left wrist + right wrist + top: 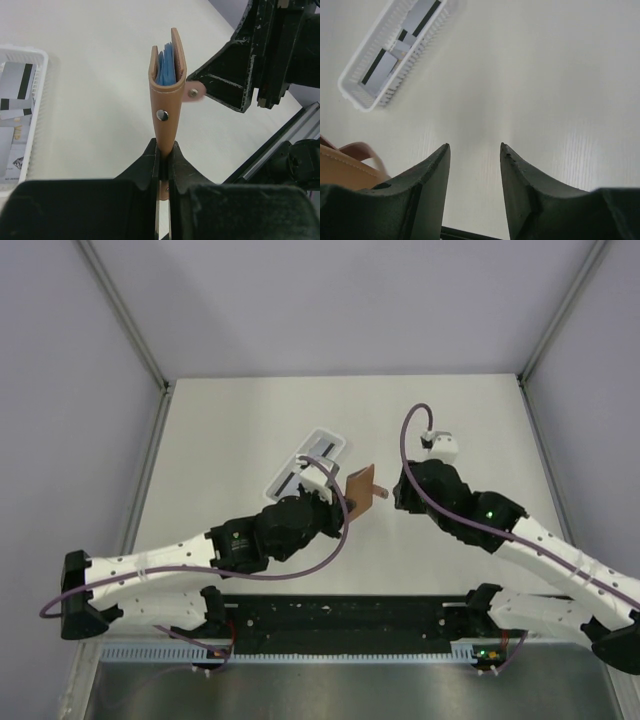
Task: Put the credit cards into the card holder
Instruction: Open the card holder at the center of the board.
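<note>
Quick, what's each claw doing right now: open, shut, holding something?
Left gripper: closed on the card holder.
Right gripper: open, holding nothing.

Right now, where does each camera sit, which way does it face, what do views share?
Top external: above, behind the bases, looking down on the white table; left arm, right arm show.
Left wrist: looks along the shut left gripper clamping the small orange-brown leather-like card holder.
Right wrist: looks past the open right gripper down at table.
Shared: all show the white plastic tray of grey credit cards.
</note>
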### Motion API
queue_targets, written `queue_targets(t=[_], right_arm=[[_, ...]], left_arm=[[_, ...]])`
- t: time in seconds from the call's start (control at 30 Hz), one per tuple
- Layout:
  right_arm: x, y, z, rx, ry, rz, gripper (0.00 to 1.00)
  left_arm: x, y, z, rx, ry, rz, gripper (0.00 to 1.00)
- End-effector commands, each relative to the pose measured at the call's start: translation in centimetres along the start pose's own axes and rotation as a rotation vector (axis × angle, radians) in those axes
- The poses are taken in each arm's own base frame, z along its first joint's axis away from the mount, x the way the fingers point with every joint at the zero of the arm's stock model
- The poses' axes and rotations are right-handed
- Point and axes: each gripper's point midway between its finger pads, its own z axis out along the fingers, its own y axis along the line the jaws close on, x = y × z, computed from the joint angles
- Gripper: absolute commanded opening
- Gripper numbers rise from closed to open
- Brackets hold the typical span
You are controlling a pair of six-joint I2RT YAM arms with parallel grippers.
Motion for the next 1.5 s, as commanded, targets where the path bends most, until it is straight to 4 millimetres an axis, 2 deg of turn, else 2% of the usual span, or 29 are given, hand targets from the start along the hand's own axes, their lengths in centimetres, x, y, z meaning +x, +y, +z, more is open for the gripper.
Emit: queue_targets(t=[0.0,0.1,0.2,0.3,0.43,0.53,0.7,0.8,0.93,1.03,1.1,1.13,1.23,1.33,1.47], right_arm=[[-3.2,-2.1,-3.0,0.022,-0.136,-0.025,0.46],[-3.4,-0.9,-4.4,-0.125,-0.190,0.023,0.50],[-3.4,-0.8,-5.2,-0.171,-0.206,0.038,0.53],[-2.7,-0.5,-5.1,-0.192,-0.181,0.016,0.54],[-1.8,-0.3,-4.5,-0.198,-0.153,0.024,0.55],[-1.3,-0.5,-4.3,-0.196,-0.146,0.034,0.56],[-0.8,-0.8,-4.4,-0.198,-0.145,0.050,0.57],[-0.4,-0.9,-4.3,-0.202,-0.139,0.052,0.59],[-0.3,-1.1,-4.2,-0.192,-0.141,0.052,0.64],[-0.5,-1.3,-4.2,-0.185,-0.148,0.047,0.69],[-0.6,-1.5,-4.2,-0.173,-0.154,0.042,0.71],[-0.8,-1.6,-4.2,-0.170,-0.159,0.042,0.71],[-0.8,-1.6,-4.1,-0.159,-0.156,0.035,0.72],[-0.5,-1.3,-3.6,-0.157,-0.136,0.031,0.72],[0.3,-0.7,-3.1,-0.173,-0.095,0.025,0.72]], left_arm=[[-1.5,-0.4,0.0,0.015,-0.066,-0.048,0.00],[0.1,0.5,1.4,0.021,-0.032,-0.093,0.00],[1.9,0.5,3.3,0.135,0.000,-0.165,0.00],[3.5,-0.2,5.4,0.296,0.026,-0.245,0.03],[6.6,-0.7,8.0,0.371,0.101,-0.296,0.03],[7.5,-1.2,9.4,0.440,0.116,-0.356,0.03],[10.0,-0.3,11.4,0.473,0.164,-0.434,0.06],[11.9,0.9,11.9,0.438,0.198,-0.460,0.12],[13.5,2.4,12.3,0.372,0.230,-0.457,0.36],[13.1,3.8,12.0,0.305,0.229,-0.424,0.51],[12.1,4.9,11.3,0.245,0.214,-0.386,0.71],[11.8,6.0,10.7,0.183,0.224,-0.368,0.74],[9.5,9.4,9.0,0.012,0.199,-0.324,0.81],[5.9,13.7,7.2,-0.151,0.116,-0.236,0.85],[3.0,19.1,5.8,-0.305,0.097,-0.136,0.86]])
